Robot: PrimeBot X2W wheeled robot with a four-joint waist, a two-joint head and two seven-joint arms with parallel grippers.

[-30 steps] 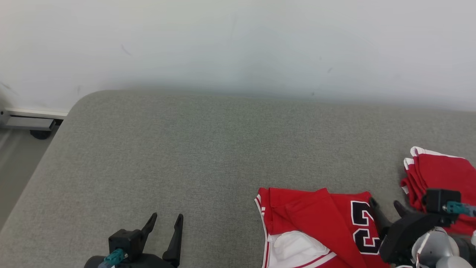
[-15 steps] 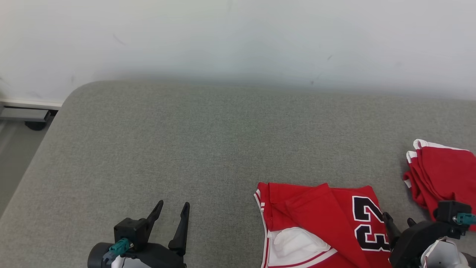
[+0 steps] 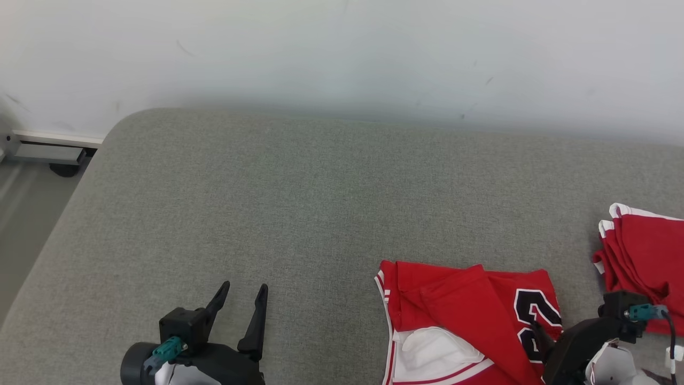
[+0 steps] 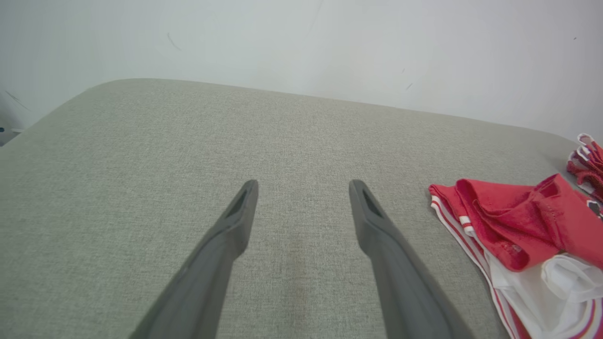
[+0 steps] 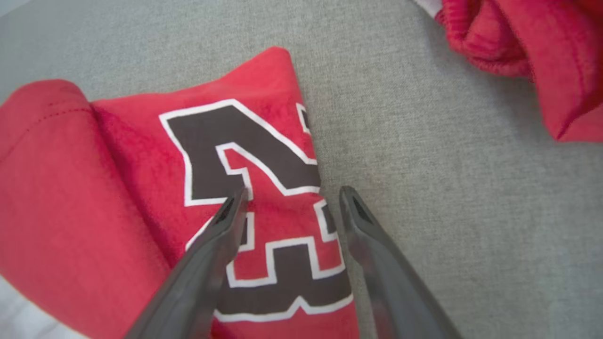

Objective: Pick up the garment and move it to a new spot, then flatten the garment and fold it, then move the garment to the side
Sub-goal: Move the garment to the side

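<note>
The garment (image 3: 459,310), a red jersey with a black number and white lining, lies rumpled at the near right of the grey padded surface (image 3: 299,203). It also shows in the left wrist view (image 4: 518,221). My right gripper (image 5: 294,193) hangs open just above the garment's (image 5: 141,188) right edge. One finger is over the number and the other is over bare grey cloth. My left gripper (image 3: 243,289) stands open over the bare surface, well to the left of the jersey, with nothing between its fingers (image 4: 304,186).
A second red garment (image 3: 641,256) with white trim lies folded at the far right, also in the right wrist view (image 5: 518,37). A white wall runs behind the surface. The surface's rounded left corner drops to the floor (image 3: 26,203), where a grey rail runs along the wall.
The head camera has shifted a little. My right gripper has come down over the jersey's right edge, by the number. The left gripper has hardly moved.
</note>
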